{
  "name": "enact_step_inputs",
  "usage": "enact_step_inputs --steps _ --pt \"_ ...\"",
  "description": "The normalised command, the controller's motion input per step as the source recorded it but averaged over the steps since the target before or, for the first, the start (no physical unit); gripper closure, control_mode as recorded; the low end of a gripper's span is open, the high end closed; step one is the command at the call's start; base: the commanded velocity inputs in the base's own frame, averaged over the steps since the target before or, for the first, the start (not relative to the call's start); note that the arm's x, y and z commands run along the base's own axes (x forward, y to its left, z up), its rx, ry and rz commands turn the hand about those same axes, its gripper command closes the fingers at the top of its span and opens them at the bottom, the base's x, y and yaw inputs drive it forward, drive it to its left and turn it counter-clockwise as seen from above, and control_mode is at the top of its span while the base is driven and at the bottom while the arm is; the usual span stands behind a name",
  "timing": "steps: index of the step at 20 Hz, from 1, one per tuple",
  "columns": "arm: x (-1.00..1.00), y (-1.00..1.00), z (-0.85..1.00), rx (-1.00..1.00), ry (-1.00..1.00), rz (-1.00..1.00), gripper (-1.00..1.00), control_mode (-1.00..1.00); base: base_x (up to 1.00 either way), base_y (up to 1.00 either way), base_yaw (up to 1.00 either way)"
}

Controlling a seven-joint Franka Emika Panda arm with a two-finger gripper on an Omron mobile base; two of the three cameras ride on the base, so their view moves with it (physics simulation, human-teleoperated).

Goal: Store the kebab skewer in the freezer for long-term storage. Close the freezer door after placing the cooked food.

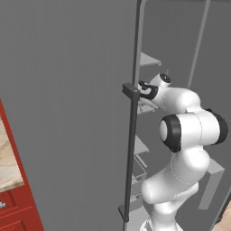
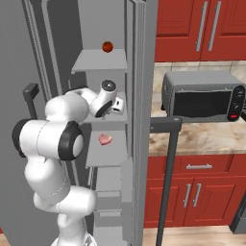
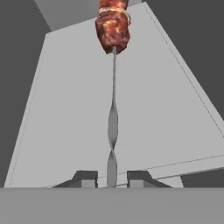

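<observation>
Centrally, the kebab skewer (image 3: 113,87) runs straight away from the gripper (image 3: 112,178) in the hand view — its twisted metal shaft passes between the two dark fingertips (image 3: 85,177), which stand narrow on either side of it and appear to hold it, while the reddish-brown meat sits at the far end. Beneath the skewer lies a pale grey freezer shelf (image 3: 65,109); whether the meat touches the shelf or hangs just above it cannot be told.

From the right base view, the gripper (image 2: 116,105) is reached into the freezer (image 2: 103,62) at the middle shelf level, with a round red fruit (image 2: 107,46) on the shelf above and a flat pink piece (image 2: 105,139) on the shelf below. The freezer door (image 1: 67,113) stands open, its long dark bar handle (image 1: 131,149) near the arm in the left base view.

Step in hand — placing the skewer on the shelf; the door is not yet closed. The next move calls for lowering the skewer to rest flat, parting the fingers, and drawing the hand back clear of the shelves before the door is swung shut.
</observation>
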Motion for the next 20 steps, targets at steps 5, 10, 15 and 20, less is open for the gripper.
enact_step_inputs --steps 5,10,15,20 --pt "0.44 0.00 -0.11 0.00 0.00 0.00 1.00 -1.00 0.00 0.00 0.00" --pt "0.41 0.00 -0.15 0.00 0.00 0.00 1.00 -1.00 0.00 0.00 0.00" --pt "0.30 0.00 -0.19 0.00 0.00 0.00 1.00 -1.00 0.00 0.00 0.00" --pt "0.22 0.01 -0.19 0.00 0.00 0.00 1.00 -1.00 0.00 0.00 0.00"
